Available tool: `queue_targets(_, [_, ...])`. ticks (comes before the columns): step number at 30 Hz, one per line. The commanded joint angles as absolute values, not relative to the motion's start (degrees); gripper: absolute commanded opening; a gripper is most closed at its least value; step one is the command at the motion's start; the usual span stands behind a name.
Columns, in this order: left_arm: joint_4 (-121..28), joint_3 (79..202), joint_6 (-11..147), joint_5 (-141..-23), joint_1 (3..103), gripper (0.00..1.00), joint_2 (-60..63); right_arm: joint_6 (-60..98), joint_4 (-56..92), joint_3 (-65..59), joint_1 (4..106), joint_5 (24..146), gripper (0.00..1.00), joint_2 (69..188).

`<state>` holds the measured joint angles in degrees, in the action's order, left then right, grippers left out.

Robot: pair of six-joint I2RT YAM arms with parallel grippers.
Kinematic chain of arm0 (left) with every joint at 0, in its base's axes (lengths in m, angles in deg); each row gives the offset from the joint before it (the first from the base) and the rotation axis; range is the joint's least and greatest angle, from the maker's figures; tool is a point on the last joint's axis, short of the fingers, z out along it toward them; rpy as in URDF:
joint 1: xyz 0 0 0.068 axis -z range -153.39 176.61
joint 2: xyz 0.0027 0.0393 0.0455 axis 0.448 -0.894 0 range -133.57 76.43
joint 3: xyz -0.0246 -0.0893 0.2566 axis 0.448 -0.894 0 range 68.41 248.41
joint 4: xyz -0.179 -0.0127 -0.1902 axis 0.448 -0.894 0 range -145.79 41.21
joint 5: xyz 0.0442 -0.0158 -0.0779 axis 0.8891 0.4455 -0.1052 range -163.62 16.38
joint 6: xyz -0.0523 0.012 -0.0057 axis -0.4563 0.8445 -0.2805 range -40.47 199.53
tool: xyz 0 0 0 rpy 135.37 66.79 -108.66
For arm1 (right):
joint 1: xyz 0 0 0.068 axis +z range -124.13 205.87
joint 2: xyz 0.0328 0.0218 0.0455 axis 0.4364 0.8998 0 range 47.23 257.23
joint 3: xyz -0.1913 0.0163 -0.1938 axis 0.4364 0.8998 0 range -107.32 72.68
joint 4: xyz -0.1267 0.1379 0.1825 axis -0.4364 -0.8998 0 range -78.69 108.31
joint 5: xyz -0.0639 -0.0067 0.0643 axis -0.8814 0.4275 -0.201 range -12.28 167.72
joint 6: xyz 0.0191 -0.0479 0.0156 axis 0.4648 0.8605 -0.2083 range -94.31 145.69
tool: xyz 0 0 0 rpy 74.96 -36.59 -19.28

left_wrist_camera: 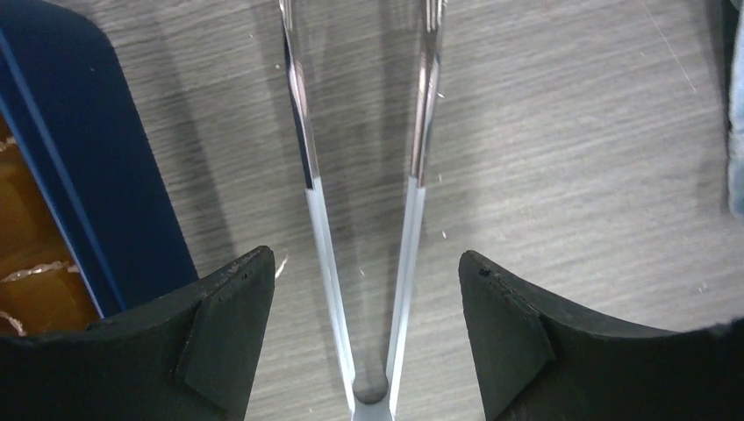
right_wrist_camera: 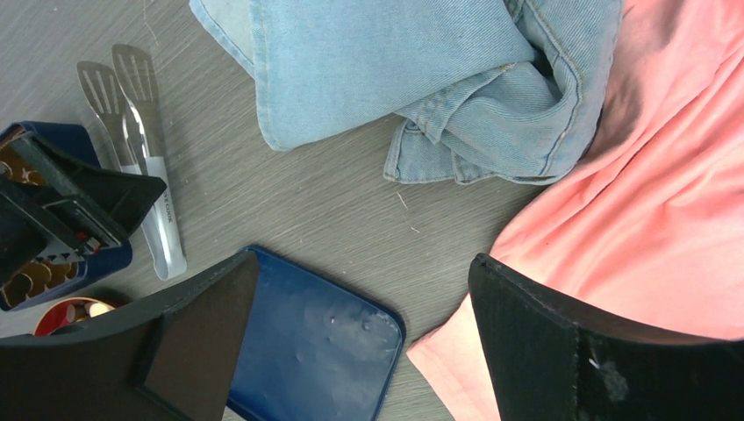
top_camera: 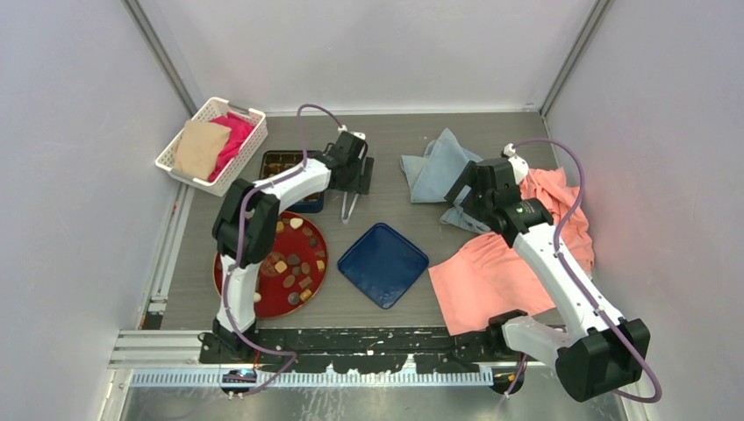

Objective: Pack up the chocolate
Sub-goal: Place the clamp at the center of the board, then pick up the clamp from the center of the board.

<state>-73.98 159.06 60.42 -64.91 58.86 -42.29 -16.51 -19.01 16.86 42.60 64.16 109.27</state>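
Several chocolate pieces (top_camera: 294, 263), dark brown, tan and cream, lie on the round red plate (top_camera: 226, 285). A dark blue box (top_camera: 282, 163) with a gold insert (left_wrist_camera: 26, 254) stands behind the plate. Its blue wall (left_wrist_camera: 79, 175) shows in the left wrist view. The metal tongs (top_camera: 349, 209) lie on the table right of the box. My left gripper (top_camera: 354, 180) is open and straddles the hinge end of the tongs (left_wrist_camera: 412, 219) without touching them, jaws wide apart (left_wrist_camera: 367, 272). My right gripper (top_camera: 458, 200) is open and empty (right_wrist_camera: 361, 263) above the blue denim garment.
The flat blue lid (top_camera: 383, 263) lies mid-table. A blue denim garment (top_camera: 436, 167) and the pink cloth (top_camera: 500, 263) cover the right side. A white basket (top_camera: 211, 145) with tan and pink cloths stands at the back left. Grey walls enclose the table.
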Motion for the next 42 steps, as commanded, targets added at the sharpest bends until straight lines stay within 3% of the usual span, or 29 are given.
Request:
queue_targets(1, [-71.43,162.44,58.15,-60.95,58.69,0.77,-44.83,-16.02,-16.99,15.67,42.83,63.71,0.95,108.53])
queue_targets(23, [-75.07,167.73,55.19,-60.34,58.68,0.56,-50.93,-15.36,-17.11,16.38,42.81,63.22,0.95,107.81])
queue_targets(30, [-78.05,168.54,54.03,-59.5,58.69,0.62,-50.71,-15.35,-16.89,16.59,42.83,63.29,0.95,107.84])
queue_targets(42, [-79.89,167.73,49.9,-58.94,58.84,0.61,-50.59,-15.4,-16.73,16.6,42.79,63.64,0.95,108.03])
